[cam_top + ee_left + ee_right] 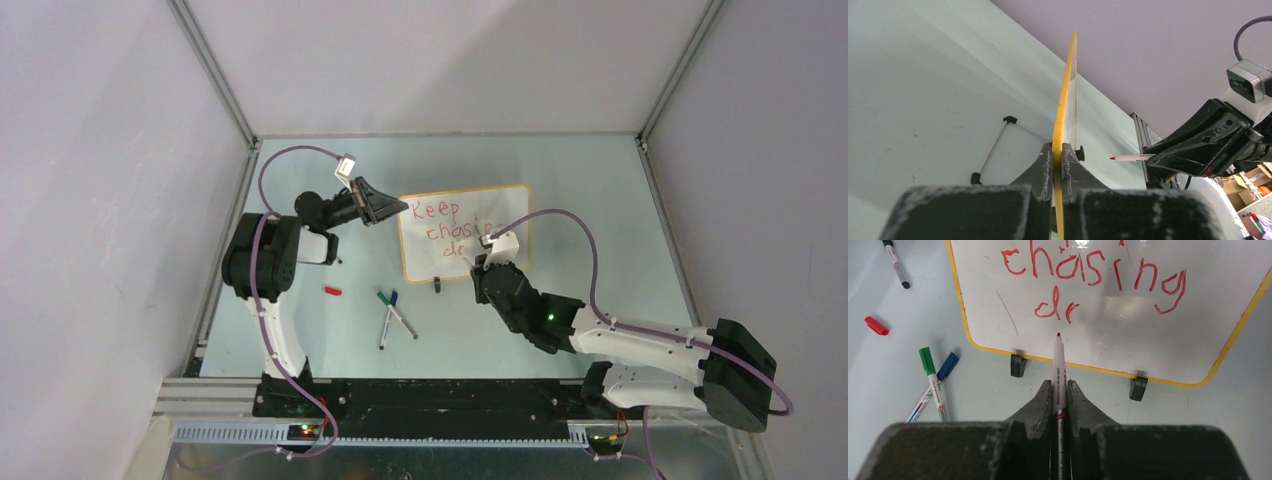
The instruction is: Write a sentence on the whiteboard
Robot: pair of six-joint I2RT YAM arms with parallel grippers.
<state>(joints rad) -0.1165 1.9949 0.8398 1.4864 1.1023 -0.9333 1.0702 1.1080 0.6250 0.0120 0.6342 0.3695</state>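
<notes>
The whiteboard (422, 262) stands tilted on the table, with a yellow-orange frame and black clip feet (1018, 365). The sentence (447, 228) is in red and reads "Keep", "chasing" (1093, 272) and "dr". My left gripper (400, 207) is shut on the board's left edge; in the left wrist view (1058, 147) the frame (1068, 75) runs edge-on between the jaws. My right gripper (483, 262) is shut on a red marker (1058, 360). The marker's tip points at the board just below "dr". In the left wrist view the marker (1128, 158) is a short way off the board's face.
A red cap (332, 291) lies on the table left of the board. A green marker (930, 375) and a blue marker (945, 366) lie crossed in front of it. A black marker (895, 262) lies further left. Enclosure walls stand on three sides.
</notes>
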